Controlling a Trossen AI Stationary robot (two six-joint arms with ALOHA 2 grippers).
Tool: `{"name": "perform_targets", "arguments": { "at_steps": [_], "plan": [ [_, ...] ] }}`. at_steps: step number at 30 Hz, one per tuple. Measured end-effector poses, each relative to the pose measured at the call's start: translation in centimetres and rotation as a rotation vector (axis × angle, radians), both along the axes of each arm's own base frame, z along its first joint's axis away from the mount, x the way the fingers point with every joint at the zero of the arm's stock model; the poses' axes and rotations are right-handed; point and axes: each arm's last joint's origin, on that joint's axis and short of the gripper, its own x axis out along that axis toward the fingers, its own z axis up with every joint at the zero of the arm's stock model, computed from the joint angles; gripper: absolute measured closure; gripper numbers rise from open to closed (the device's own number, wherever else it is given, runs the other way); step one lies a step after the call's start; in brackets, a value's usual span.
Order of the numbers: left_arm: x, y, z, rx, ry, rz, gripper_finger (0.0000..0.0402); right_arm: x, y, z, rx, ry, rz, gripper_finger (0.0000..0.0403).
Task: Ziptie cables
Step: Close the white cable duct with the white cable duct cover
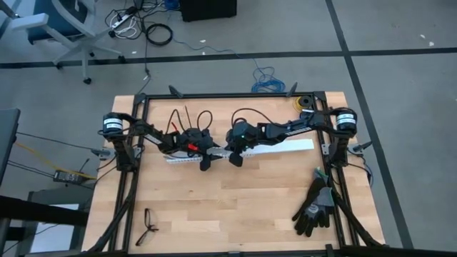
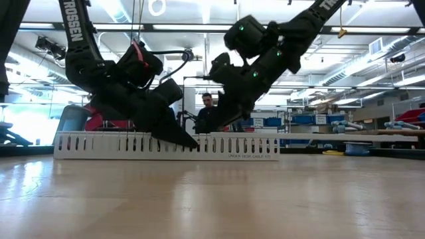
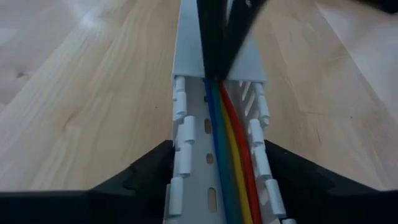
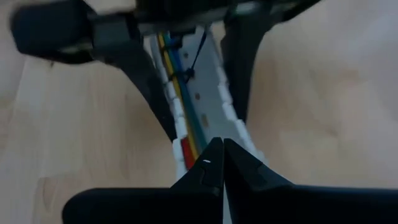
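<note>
The cables [image 3: 229, 163] run blue, green, yellow and red inside a white slotted channel [image 3: 198, 134]. The table [image 1: 235, 207] is light wood, both arms are black, and black gloves [image 1: 314, 207] lie near right.

Near the middle of the table [image 1: 235, 207], toward its far half, the slotted channel [image 1: 278, 148], lying crosswise; inside it, lengthwise, the cables [image 3: 229, 155]; straddling the channel near its middle, one finger on each side, the left gripper [image 1: 205, 161]; just right of it, tip down over the channel, the right gripper [image 1: 235, 158]; at the near right corner, a pair of gloves [image 1: 314, 207]; at the near left, glasses [image 1: 148, 226]; beyond the table in the low view, a person [image 2: 207, 109].
</note>
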Motion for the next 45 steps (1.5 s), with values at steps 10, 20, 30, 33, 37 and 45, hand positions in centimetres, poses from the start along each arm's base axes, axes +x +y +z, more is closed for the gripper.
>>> {"name": "perform_targets", "arguments": {
  "at_steps": [10,20,30,33,37,45],
  "plan": [
    [0.0,0.0,0.0,0.004,0.003,0.006,0.0163,-2.7,0.8,1.3,0.03,0.167,-0.03,0.0403],
    [0.0,0.0,0.0,0.007,0.001,0.006,0.0163,-0.3,0.9,-2.3,0.117,0.02,-0.011,0.0403],
    [0.0,-0.1,0.0,0.007,-0.005,0.005,0.0162,0.4,0.9,-2.6,0.093,-0.006,-0.003,0.0403],
    [0.0,-0.1,0.0,0.006,-0.005,0.005,0.0162,0.3,0.9,-2.7,0.092,-0.002,-0.005,0.0403],
    [0.0,-0.1,0.0,-0.003,-0.007,-0.015,0.0162,0.3,0.8,-2.7,0.091,0.007,-0.007,0.0403],
    [0.0,-0.1,0.0,-0.008,-0.004,-0.02,0.0162,0.2,0.4,-2.8,0.097,0.008,-0.018,0.0403]
  ]
}}
